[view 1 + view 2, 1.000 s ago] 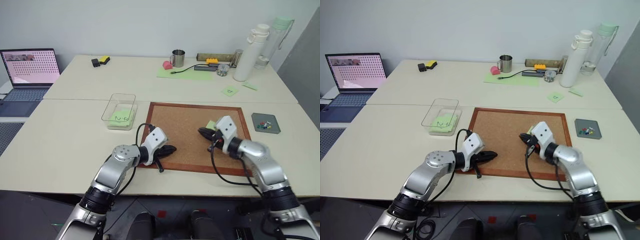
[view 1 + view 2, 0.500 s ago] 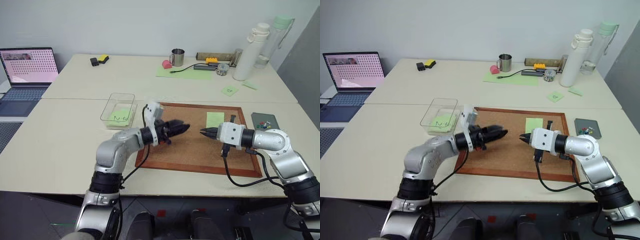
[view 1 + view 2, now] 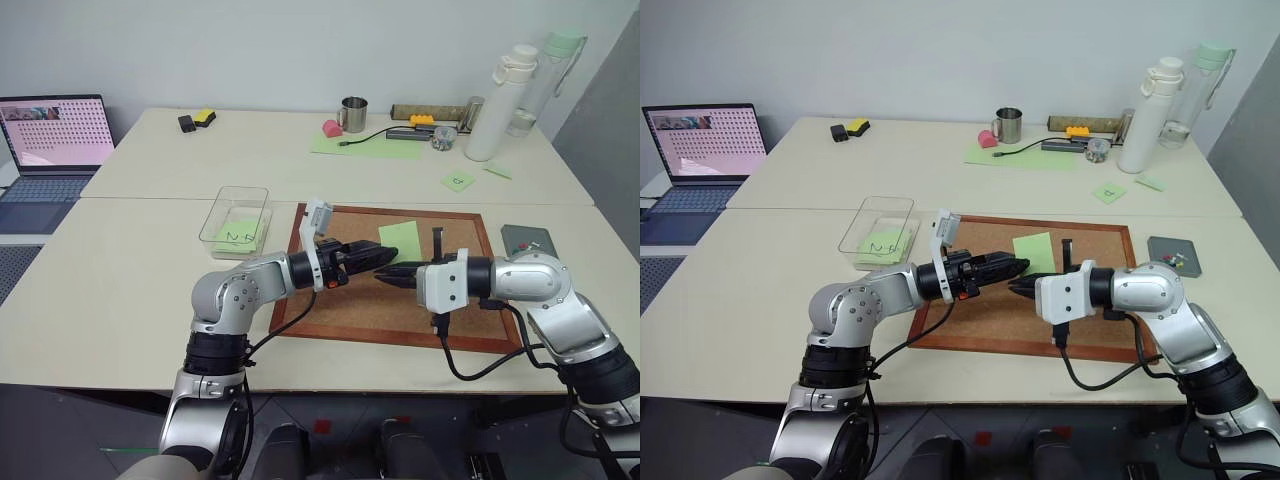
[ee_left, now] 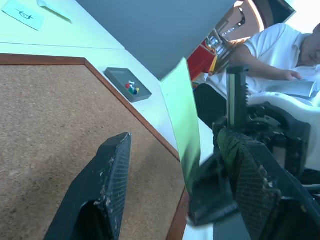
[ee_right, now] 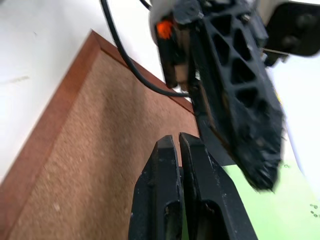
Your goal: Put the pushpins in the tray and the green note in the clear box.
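Note:
The green note point(image 3: 398, 238) stands on edge above the cork board point(image 3: 345, 305), with my right gripper point(image 3: 384, 277) shut on its lower edge. My left gripper point(image 3: 377, 256) is open and points at the right one. In the left wrist view the note point(image 4: 181, 120) stands between the left fingers point(image 4: 107, 175). The grey tray point(image 3: 1175, 255) lies right of the board with several coloured pushpins point(image 4: 131, 88) in it. The clear box point(image 3: 236, 218) sits left of the board and holds a green note with handwriting point(image 3: 238, 236).
A laptop point(image 3: 55, 140) is at the far left. At the back stand a metal mug point(image 3: 355, 115), a white bottle point(image 3: 492, 105) and a green sheet point(image 3: 365, 146). Small marked green notes point(image 3: 460, 181) lie back right. A person in white point(image 4: 280, 45) sits beyond the table.
The right gripper lifted the green note off the board and carried it left, toward the left gripper. The left gripper rose from the board's front edge, turned to the right and opened.

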`<control>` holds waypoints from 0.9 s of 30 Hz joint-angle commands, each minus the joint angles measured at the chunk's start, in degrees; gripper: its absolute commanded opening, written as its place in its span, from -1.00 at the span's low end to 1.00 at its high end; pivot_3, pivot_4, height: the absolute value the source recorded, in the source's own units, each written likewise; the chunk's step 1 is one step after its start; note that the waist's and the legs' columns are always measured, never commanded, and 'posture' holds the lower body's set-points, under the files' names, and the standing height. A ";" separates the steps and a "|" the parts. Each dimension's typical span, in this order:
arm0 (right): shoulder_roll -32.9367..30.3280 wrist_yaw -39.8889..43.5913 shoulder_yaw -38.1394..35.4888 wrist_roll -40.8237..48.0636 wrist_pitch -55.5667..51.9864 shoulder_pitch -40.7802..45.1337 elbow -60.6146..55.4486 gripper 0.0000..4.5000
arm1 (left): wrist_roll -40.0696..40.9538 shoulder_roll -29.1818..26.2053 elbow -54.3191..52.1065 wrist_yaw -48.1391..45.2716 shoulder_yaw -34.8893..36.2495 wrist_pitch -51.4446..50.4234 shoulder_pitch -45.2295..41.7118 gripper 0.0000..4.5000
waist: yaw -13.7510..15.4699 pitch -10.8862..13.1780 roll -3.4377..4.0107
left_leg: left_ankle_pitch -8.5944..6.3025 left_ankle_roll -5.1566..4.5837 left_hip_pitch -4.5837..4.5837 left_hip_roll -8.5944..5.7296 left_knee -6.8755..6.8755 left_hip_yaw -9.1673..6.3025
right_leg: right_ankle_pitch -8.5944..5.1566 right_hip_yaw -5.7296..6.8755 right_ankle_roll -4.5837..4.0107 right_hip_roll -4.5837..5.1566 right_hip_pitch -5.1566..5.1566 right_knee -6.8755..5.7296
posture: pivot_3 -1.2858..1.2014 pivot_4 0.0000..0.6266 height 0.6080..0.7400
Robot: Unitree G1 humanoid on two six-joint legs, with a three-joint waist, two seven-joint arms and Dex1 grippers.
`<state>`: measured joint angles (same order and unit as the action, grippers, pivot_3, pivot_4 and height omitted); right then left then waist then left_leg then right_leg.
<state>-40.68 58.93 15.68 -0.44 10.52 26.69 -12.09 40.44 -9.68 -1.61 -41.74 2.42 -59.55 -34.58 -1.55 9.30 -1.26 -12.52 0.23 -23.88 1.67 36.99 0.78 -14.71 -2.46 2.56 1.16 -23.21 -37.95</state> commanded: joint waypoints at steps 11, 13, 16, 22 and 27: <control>0.97 1.98 -0.14 1.53 -0.59 2.82 -4.07 -1.00 | 4.79 -0.09 -5.34 -2.02 -0.72 0.95 1.28 -0.34 | 0.02 0.00 0.00 | 0.00 0.00 0.01 0.01 0.00 -0.01 | 0.00 0.01 -0.01 0.00 0.00 -0.01 | 0.03 -0.52 1.00; 1.00 2.09 -0.16 1.58 -0.78 2.88 -4.25 -1.00 | 4.84 -0.30 -5.35 -2.12 -1.02 1.22 1.42 -0.53 | 0.02 0.00 0.00 | 0.00 0.00 0.00 0.01 0.00 0.00 | 0.00 0.00 -0.01 0.00 0.00 0.00 | 0.03 -0.52 1.00; 1.10 2.17 -0.35 1.56 -1.10 3.10 -4.39 -1.00 | 4.38 -0.98 -4.94 -2.64 -1.94 1.81 1.48 -0.81 | 0.02 0.00 0.00 | 0.00 0.00 0.01 0.01 0.00 -0.01 | 0.00 0.01 -0.01 0.00 0.00 0.00 | 0.03 -0.52 1.00; 1.10 2.08 -0.70 1.70 -2.14 3.44 -5.52 -1.00 | 3.05 -2.10 -4.19 -3.19 -3.64 3.44 1.38 -0.99 | 0.03 0.00 0.00 | 0.00 0.00 0.01 0.01 0.00 -0.01 | 0.00 0.00 -0.01 0.00 0.00 0.00 | 0.03 -0.52 1.00; 1.07 1.92 -1.15 1.97 -3.43 3.81 -6.93 -1.00 | -5.28 -4.21 -0.05 -1.83 -8.37 9.69 0.80 -0.99 | 0.05 0.00 0.00 | 0.00 0.00 0.01 0.00 0.00 0.00 | 0.00 0.00 -0.01 0.00 0.00 0.00 | 0.03 -0.52 1.00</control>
<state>-39.61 61.26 16.13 0.29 7.41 28.89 -16.10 39.07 -12.94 -2.92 -44.13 -3.76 -53.30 -33.16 -1.50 9.30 -1.26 -12.52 0.23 -23.87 1.67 36.99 0.78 -14.71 -2.46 2.54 1.16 -23.22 -37.95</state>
